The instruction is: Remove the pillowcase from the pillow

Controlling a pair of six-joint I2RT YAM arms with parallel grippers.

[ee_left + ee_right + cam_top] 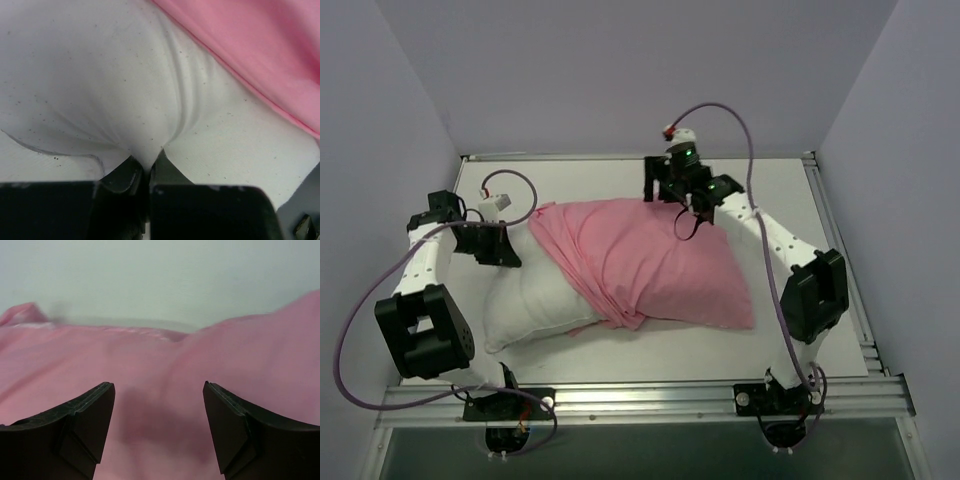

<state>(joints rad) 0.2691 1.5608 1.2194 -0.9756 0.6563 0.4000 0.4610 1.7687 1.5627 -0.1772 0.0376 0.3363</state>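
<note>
The white pillow (530, 300) lies across the table, its left part bare. The pink pillowcase (650, 265) covers its middle and right part, bunched in folds along its left edge. My left gripper (510, 245) sits at the pillow's upper left corner, shut on a pinch of white pillow fabric (147, 160); the pillowcase's pink edge (260, 55) runs across the upper right of the left wrist view. My right gripper (688, 210) hovers at the far edge of the pillowcase, open, its fingers (90, 415) spread just above pink cloth (160, 370) with nothing between them.
The white table (620, 172) is bounded by aluminium rails, one at the near edge (650, 395) and one on the right (840, 240). Lilac walls close the back and sides. Purple cables (745, 140) loop above both arms.
</note>
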